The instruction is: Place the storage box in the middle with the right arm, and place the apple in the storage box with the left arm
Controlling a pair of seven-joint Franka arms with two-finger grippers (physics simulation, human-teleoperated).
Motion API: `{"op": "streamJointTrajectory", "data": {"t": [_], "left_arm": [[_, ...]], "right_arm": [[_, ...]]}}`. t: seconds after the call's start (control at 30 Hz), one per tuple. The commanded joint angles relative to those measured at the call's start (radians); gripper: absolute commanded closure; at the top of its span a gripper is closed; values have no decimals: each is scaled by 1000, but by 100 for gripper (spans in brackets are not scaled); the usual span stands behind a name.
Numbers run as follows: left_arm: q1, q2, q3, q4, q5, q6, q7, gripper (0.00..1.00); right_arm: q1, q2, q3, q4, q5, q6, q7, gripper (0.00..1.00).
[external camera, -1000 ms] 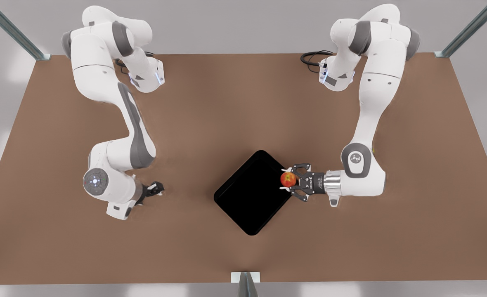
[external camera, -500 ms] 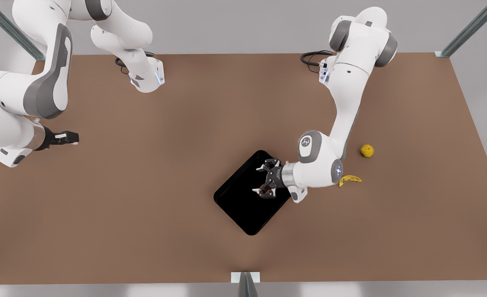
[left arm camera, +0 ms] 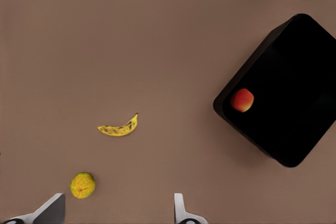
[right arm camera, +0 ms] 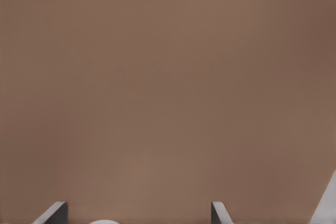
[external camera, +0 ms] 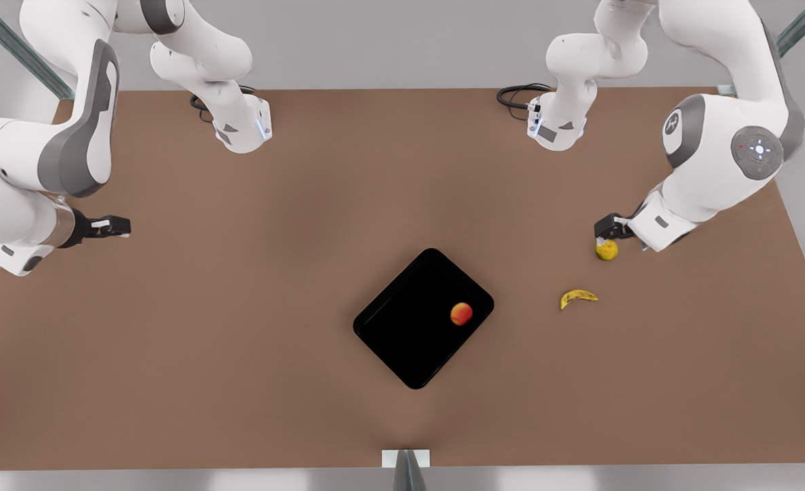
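The glossy black storage box (external camera: 402,334) lies turned at an angle near the table's middle, and the left wrist view has it too (left arm camera: 294,103). The red apple (external camera: 461,314) rests free inside it, near the corner toward the front view's right (left arm camera: 242,100). My left gripper (external camera: 607,228) hovers far off at the front view's right, just above a yellow-green fruit. Its fingers (left arm camera: 52,211) are spread wide, so it is open with nothing between them (left arm camera: 116,216). Over bare table at the front view's left edge, my right gripper (external camera: 112,226) waits, open and holding nothing (right arm camera: 137,217).
A yellow-green round fruit (external camera: 606,249) and a banana (external camera: 577,297) lie on the brown table (external camera: 239,341) to the front view's right of the box. Both arm bases (external camera: 242,129) stand at the back edge, with cables beside them.
The left gripper let go of the apple inside the box and drew back toward the front view's right, above the yellow-green fruit. The right arm pulled back to the front view's left edge.
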Motion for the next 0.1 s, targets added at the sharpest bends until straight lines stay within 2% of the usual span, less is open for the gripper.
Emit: {"op": "streamJointTrajectory", "data": {"t": [0.0, 0.07], "left_arm": [[1, -2, 0, -3, 34, 2, 0, 0], [0, 1, 5, -3, 34, -2, -5, 0]], "right_arm": [[0, 0, 0, 0, 0, 0, 0, 0], [0, 0, 0, 0, 0, 0, -1, 0]]}}
